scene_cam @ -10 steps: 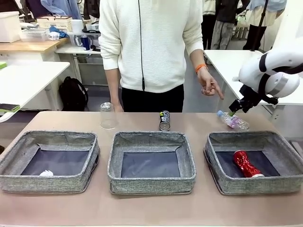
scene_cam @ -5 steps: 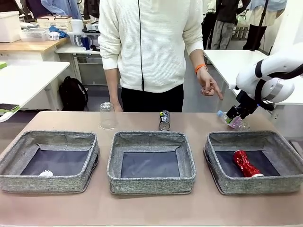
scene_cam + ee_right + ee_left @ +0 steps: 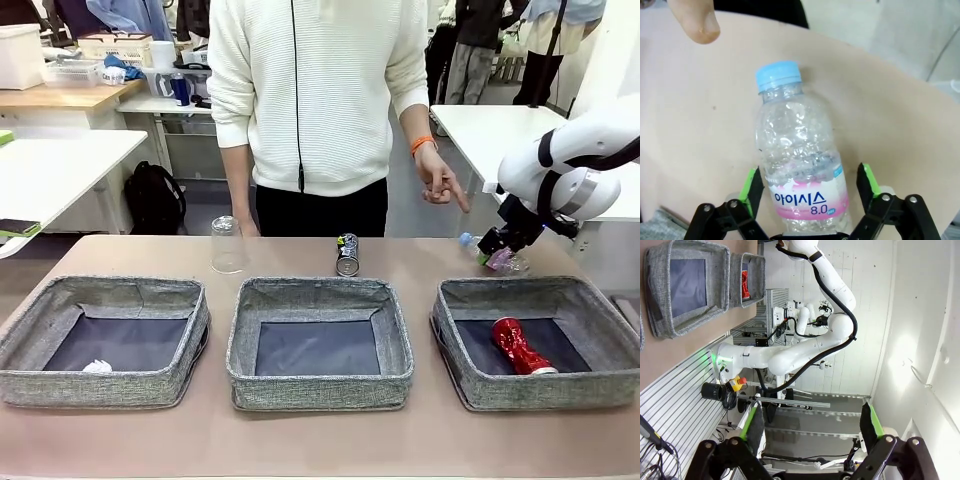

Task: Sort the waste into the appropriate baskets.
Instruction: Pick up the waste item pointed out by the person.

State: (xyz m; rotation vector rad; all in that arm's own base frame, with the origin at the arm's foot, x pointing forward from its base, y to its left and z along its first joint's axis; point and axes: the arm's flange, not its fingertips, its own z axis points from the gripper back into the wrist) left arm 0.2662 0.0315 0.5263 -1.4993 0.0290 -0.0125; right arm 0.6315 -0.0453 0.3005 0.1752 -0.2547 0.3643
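Sorting is partial: paper ball (image 3: 97,366) and red can (image 3: 520,347) sit in baskets (image 3: 320,290); cup (image 3: 227,245), dark can (image 3: 347,255) and bottle (image 3: 802,165) wait along the far edge of the tabletop (image 3: 300,440). Right gripper (image 3: 807,171) straddles bottle, jaws unclamped; left gripper (image 3: 811,410) gapes.

Bottle (image 3: 802,165), far right: clear thin plastic, glossy, crinkled, w/ smooth blue cap. Baskets (image 3: 320,378): rough grey woven cloth, dark matt bottoms. Red can (image 3: 518,346): shiny crushed metal. Dark can (image 3: 347,254), far mid: glossy printed metal. Cup (image 3: 228,244): clear smooth plastic. Paper ball (image 3: 98,367): white, crumpled, matt. Table (image 3: 300,440): smooth matt tan.
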